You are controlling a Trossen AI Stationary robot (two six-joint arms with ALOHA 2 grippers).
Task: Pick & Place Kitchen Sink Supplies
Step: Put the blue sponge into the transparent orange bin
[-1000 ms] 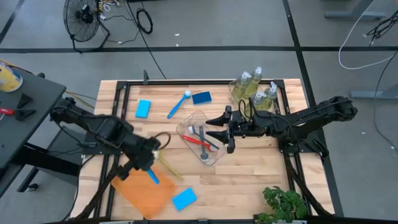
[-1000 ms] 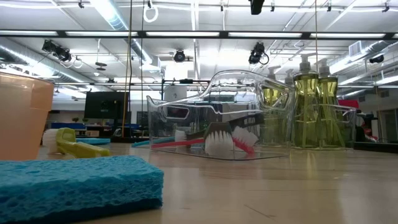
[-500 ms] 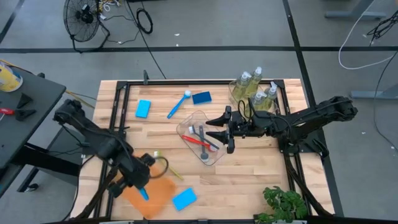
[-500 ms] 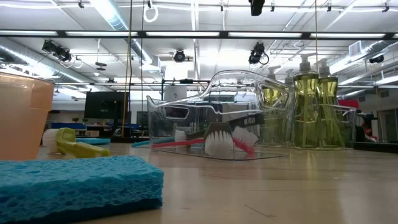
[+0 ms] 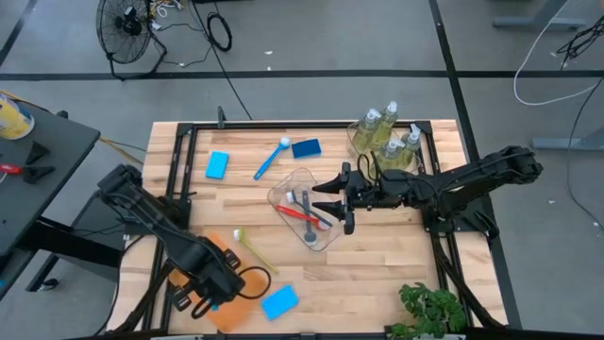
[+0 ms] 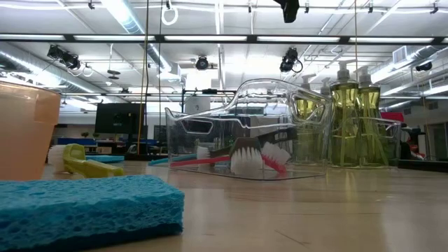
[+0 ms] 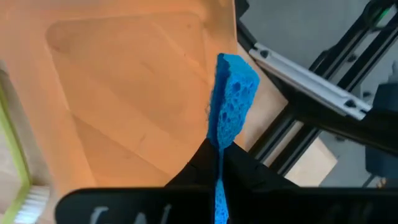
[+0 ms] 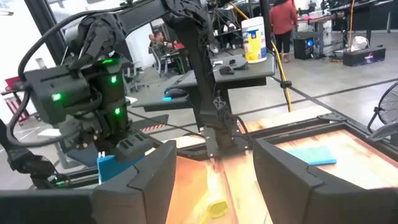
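Flat blue sponge point(image 7: 235, 87) pinched in left tool point(image 5: 215, 286) over orange tray point(image 5: 247, 292), lower left; right tool point(image 5: 332, 199) gapes above clear tub point(image 5: 283, 184); others remain.

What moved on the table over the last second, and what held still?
The left gripper, shut on a flat blue rectangular sponge, sank and shifted a little toward the near edge, over the flat orange tray. The right gripper stayed open beside the clear plastic tub; everything else lay unmoved.
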